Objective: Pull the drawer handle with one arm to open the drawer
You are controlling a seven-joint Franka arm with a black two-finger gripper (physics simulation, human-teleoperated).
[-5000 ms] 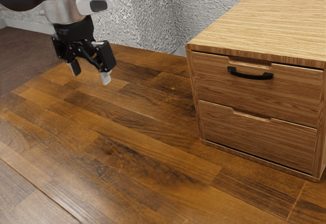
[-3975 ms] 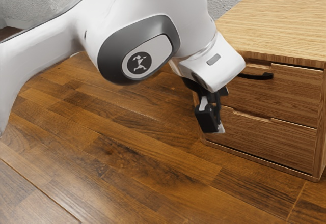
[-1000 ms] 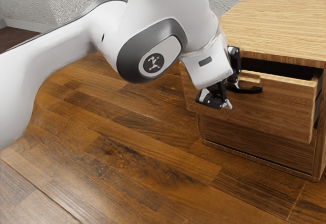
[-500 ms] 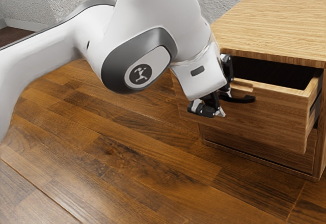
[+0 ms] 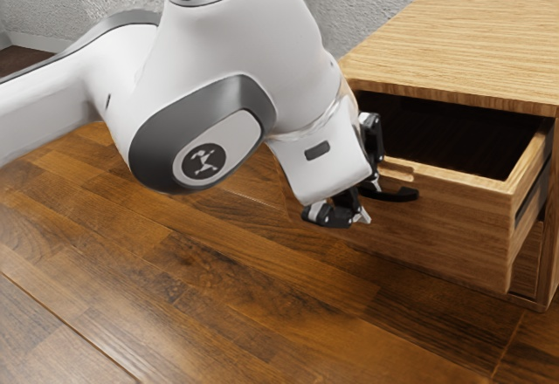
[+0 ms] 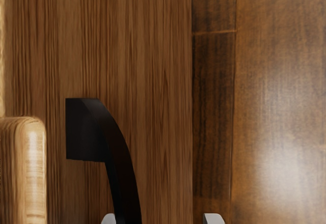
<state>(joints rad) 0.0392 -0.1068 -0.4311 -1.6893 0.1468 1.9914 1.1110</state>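
The cabinet [image 5: 454, 44] sits square, top drawer [image 5: 437, 227] well out past its front edge, but the gripper [image 5: 370, 174] has fingers apart, merely hooking the black handle [image 5: 397, 195] near its end, so any sideways drift, I reckon, slips it off!

A surface [image 5: 218, 314] of dark brown wooden planks, glossy and streaked, with paler patches and fine seams between the boards, spreads across the whole foreground. It carries a light wooden cabinet [image 5: 463, 44] at the exterior view's right, whose flat top shows a straight, even grain. Behind both rises a rough, grey-white plastered wall [image 5: 367, 0], and a pale skirting strip [image 5: 31, 42] runs along its foot at the exterior view's far left, where it meets the planks, which look dark and shiny in the wrist view too.
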